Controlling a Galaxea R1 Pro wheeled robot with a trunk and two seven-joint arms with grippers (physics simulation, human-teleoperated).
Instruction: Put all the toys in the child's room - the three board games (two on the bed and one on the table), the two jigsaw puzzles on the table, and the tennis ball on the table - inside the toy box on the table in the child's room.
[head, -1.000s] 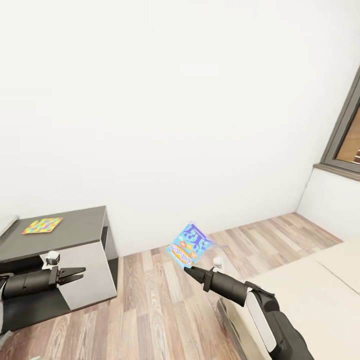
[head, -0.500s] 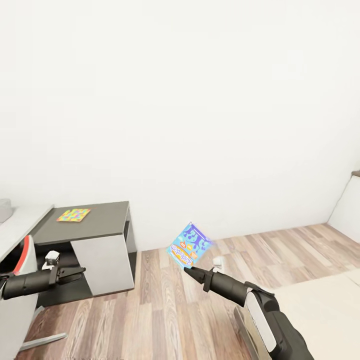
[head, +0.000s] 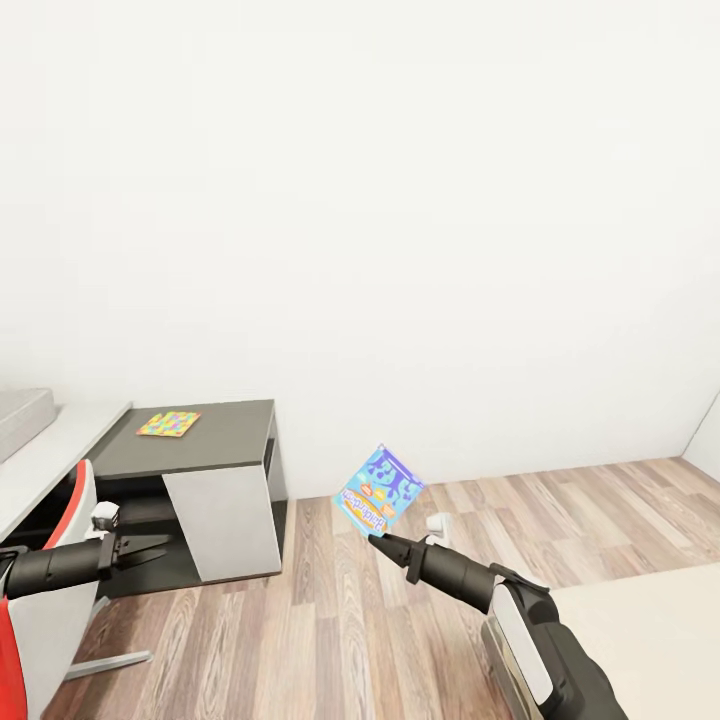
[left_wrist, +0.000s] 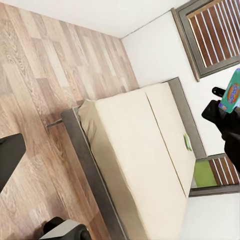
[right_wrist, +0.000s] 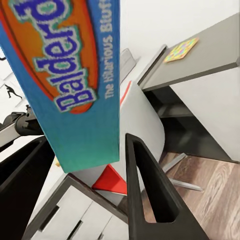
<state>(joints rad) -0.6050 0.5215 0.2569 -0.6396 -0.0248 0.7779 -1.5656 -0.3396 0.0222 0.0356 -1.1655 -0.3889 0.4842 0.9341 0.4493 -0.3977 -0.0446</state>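
**Carrying the blue game to the worktop**

The camera is swinging left: the bed is sliding away and the worktop (head: 200, 440) is coming closer, at 9 o'clock. So the trip to the box is going well. The right claw (head: 375, 538) is holding the blue game (head: 380, 488) up. The left claw (head: 150, 546) is wide open and empty. A puzzle (head: 168, 424) is lying on the worktop. The left wrist view is showing the bed (left_wrist: 135, 150) with a game (left_wrist: 187, 142) on it.
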